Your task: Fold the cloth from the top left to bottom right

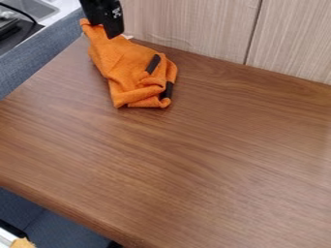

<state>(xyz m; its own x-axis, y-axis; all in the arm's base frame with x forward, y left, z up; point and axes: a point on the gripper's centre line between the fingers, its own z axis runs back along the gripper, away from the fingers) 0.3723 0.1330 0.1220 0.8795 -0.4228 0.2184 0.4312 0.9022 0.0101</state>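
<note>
Orange cloth (pixel 123 58), bunched in uneven folds and bearing dark patches, lying on the upper-left part of the wooden table (pixel 213 160), near the panelled wall (pixel 188 24). The black gripper (pixel 105 29) is at the cloth's upper-left end; whether it is open or closed cannot be determined. Upper left corner: a grey, basin-like recess (pixel 34 8), contents indistinct.
</note>
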